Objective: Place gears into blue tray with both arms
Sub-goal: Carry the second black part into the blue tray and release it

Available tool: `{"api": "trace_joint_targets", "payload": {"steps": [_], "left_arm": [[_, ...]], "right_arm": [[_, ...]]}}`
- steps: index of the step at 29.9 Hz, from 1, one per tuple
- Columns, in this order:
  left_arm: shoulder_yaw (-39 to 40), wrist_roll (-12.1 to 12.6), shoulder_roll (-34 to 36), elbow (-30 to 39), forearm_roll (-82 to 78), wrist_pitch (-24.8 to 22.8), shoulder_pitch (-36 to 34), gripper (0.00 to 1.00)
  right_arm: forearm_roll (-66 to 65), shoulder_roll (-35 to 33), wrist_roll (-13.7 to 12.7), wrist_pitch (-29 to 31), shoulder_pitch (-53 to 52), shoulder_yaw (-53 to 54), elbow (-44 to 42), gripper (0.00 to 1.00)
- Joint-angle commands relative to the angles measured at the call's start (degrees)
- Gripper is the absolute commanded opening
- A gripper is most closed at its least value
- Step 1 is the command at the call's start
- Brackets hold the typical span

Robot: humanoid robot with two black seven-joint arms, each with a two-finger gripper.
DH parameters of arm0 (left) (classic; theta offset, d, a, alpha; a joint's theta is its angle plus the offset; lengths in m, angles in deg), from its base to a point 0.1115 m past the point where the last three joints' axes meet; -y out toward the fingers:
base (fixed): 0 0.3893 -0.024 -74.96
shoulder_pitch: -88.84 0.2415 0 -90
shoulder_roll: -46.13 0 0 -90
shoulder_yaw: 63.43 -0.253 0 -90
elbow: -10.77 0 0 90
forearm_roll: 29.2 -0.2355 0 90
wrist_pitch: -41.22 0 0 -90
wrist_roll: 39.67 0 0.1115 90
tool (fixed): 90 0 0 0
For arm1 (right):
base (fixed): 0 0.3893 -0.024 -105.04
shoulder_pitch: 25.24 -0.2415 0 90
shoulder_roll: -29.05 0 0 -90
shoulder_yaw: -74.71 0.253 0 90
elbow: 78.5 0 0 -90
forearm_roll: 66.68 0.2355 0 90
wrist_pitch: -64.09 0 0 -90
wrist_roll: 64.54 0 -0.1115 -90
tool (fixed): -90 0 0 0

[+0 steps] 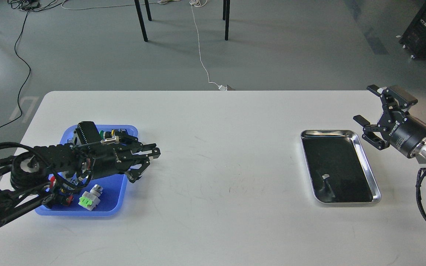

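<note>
The blue tray [114,192] lies at the table's left, and my left arm covers much of it. My left gripper [145,165] hovers over the tray's right rim, pointing right, nearly closed with nothing between its fingers. My right gripper [367,104] is raised at the table's far right edge, just right of the steel tray, open and empty. I cannot make out any gears in this view: they are hidden or too small to tell.
Colour-capped push-button switches lie in the blue tray, among them a green one [88,200] and a red one [53,181]. A shiny steel tray [327,131] with a dark inside sits at the right. Chair legs and cables are on the floor beyond the table.
</note>
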Motion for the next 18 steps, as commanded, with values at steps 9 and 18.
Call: {"api": "trace_joint_targets", "payload": {"steps": [9,18], "left_arm": [[-0.3,-0.1,1.7,-8.9,2.6,0.9,4.8,0.13],[-0.3,0.0,-1.2,-10.8,8.0,0.8,4.9,0.56]], "right_arm": [[0.0,1.4,0.0,-0.2,-0.6,0.0,0.6,0.97],[0.0,0.8,0.0,0.0,-0.4,0.0,0.6,0.97]]}}
